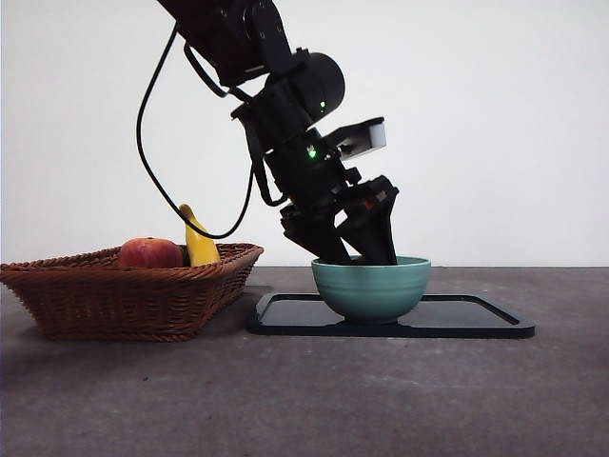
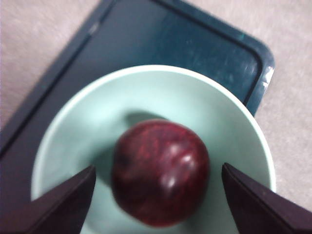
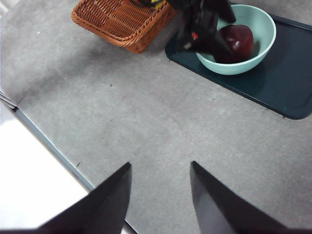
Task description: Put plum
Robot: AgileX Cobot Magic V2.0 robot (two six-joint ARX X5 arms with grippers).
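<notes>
Both left pincer jaws clear of plum in bowl.

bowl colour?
Pale mint green bowl, clearest in the left wrist view, with the plum inside it.

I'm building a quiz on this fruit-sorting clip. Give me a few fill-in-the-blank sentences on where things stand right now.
1. The plum lies inside the green ____.
2. The bowl stands on a dark ____.
3. The left gripper has its jaws ____, one on either side of the plum.
4. The banana sits in the wicker ____, beside a red fruit.

Missing words: bowl; tray; open; basket
</notes>
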